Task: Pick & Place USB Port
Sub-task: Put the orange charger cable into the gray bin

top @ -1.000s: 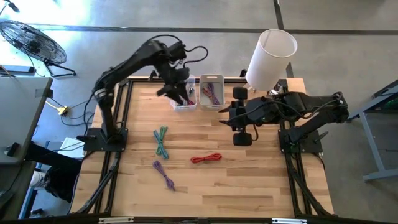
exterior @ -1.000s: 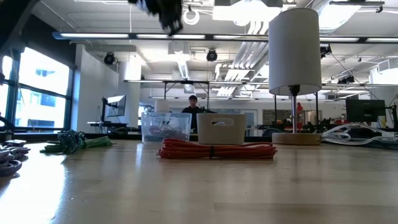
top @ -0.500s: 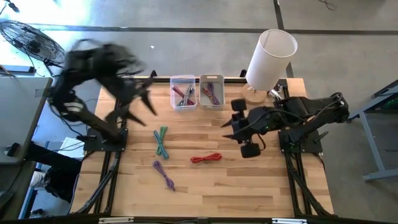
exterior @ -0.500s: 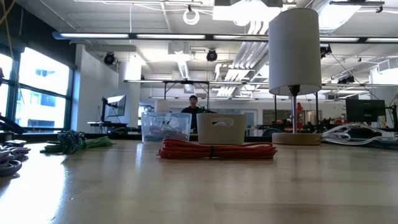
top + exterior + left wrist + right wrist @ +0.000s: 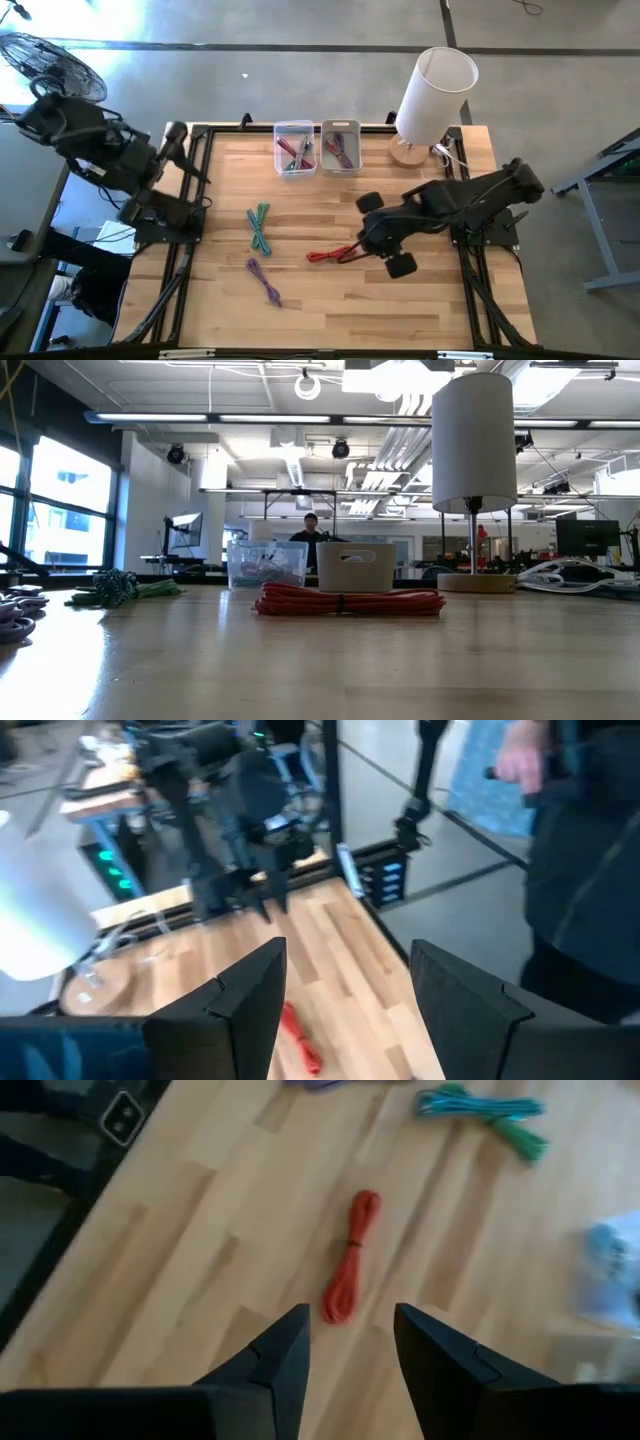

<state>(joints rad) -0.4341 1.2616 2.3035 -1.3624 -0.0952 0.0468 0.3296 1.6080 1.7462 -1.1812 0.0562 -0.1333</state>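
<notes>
- The red cable (image 5: 331, 255), a coiled and tied bundle, lies flat on the wooden table (image 5: 340, 310) near its middle, nothing gripping it. In the low view it (image 5: 348, 601) sits in front of the two bins.
- The right gripper (image 5: 358, 246) hovers at the red cable's right end. Its wrist view shows the two fingers (image 5: 275, 1370) spread apart with a gap between them, the cable (image 5: 350, 1258) lying ahead of that gap, untouched.
- The green cable (image 5: 260, 226) lies to the left of the red one and apart from it; the purple cable (image 5: 264, 281) lies nearer the front edge, below the green one in the high view.
- Two small bins stand side by side at the table's back edge: a clear bin (image 5: 293, 148) on the left and a white bin (image 5: 340, 146) on the right, each holding cables.
- A lamp (image 5: 432, 96) with a white shade stands on a round wooden base at the back right corner.
- The left gripper (image 5: 176, 140) is drawn back off the table's left edge, above its base. Its fingers (image 5: 235, 1010) stand spread wide, holding nothing.
- A person (image 5: 575, 860) stands beyond the table in the left wrist view; another person (image 5: 309, 530) shows far off in the low view, behind the bins.
</notes>
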